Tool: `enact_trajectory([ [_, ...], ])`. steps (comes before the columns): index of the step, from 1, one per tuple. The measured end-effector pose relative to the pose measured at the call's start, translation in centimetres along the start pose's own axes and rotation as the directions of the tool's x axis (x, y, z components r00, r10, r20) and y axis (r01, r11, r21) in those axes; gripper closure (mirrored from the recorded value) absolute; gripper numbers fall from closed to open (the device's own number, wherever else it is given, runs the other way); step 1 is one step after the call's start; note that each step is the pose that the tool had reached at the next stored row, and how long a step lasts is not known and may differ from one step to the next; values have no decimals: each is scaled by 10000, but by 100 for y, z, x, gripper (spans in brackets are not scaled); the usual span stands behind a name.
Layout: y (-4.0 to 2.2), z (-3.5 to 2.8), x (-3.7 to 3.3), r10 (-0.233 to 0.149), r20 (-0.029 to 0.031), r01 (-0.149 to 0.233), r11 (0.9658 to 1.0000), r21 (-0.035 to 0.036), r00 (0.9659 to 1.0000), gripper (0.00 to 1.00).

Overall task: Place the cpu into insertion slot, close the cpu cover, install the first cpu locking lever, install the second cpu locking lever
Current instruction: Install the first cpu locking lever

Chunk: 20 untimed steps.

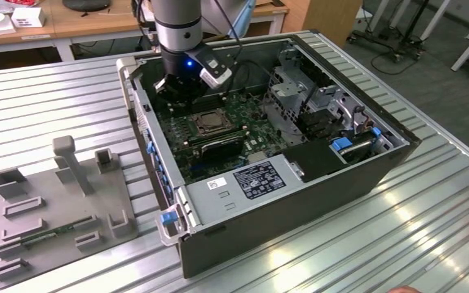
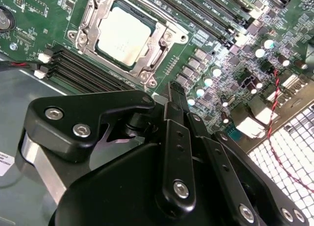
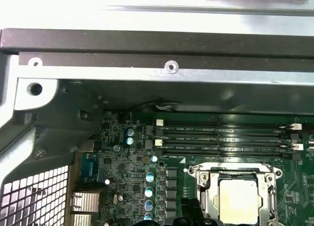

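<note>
The gripper is being held low inside the open computer case, just at 11 o'clock of the insertion slot in the exterior view; it is clenched on nothing; the cpu is being shown seated in that slot in both wrist views, with the silvery cpu cover lying flat around it; black memory slots are running just beside the socket; the case is being carried by the ribbed counter, a grey fixture plate lying at its 9 o'clock.

One cpu, one cpu cover, one motherboard, one computer case
</note>
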State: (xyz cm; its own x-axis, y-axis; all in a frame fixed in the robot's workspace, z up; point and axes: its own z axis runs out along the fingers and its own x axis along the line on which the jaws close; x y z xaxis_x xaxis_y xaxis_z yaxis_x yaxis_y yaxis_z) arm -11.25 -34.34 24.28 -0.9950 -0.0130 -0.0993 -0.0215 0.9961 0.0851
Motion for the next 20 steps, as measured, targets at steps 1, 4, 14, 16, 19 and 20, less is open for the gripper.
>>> enact_trajectory([
  [1, 0, -1, 5, 0, 2, 0, 10000, 0, 10000, 90],
  [4, 0, -2, 19, 0, 5, 0, 10000, 0, 10000, 90],
  [14, 23, 2, 98, -2, 17, 2, 10000, 0, 10000, 90],
  [16, 35, 3, 122, -1, 20, 1, 10000, -1, 10000, 90],
  [19, 55, 6, 140, 0, 18, 0, 10000, 0, 10000, 90],
  [20, 62, 8, 142, 0, 19, 0, 10000, -1, 10000, 90],
])
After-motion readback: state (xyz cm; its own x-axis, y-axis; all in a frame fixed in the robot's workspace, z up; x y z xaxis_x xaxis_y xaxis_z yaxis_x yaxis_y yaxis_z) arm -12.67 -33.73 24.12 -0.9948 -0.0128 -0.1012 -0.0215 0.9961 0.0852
